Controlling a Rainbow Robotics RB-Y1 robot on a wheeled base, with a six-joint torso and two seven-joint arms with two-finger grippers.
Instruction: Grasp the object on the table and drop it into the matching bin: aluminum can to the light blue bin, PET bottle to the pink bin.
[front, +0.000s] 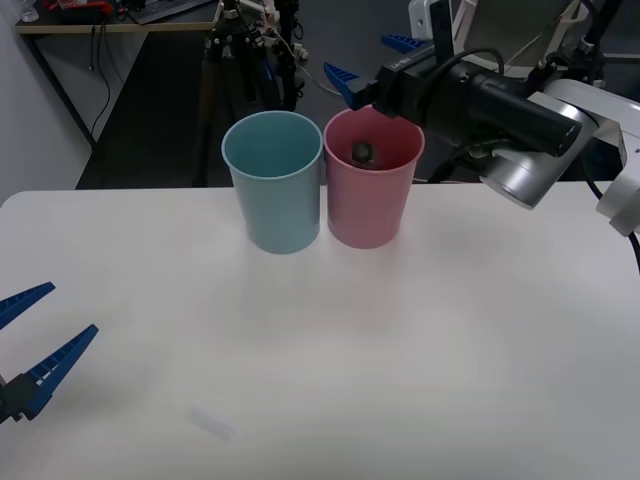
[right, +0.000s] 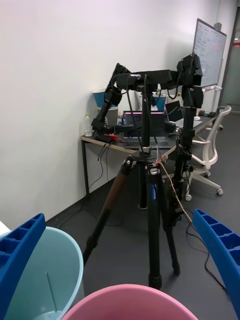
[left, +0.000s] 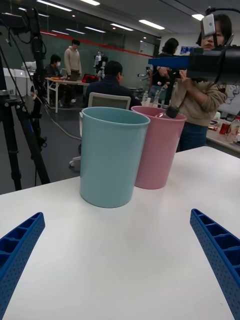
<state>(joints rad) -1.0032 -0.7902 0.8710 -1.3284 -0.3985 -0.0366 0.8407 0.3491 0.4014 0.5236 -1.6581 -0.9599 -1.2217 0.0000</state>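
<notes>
Directly below the right gripper (front: 365, 75), fingers spread and empty, the PET bottle (front: 362, 152) is falling into the pink bin (front: 368, 215). Left gripper (front: 35, 335) waits released, farther away.

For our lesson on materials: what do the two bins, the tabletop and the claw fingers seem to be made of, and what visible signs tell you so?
Pink bin and light blue bin: probably moulded plastic, with thin even walls, uniform colour and a soft sheen.
Table: smooth matt white surface, perhaps laminate; the core is hidden.
Left claw and right claw fingers: likely rigid blue plastic, ribbed into open cells.
</notes>
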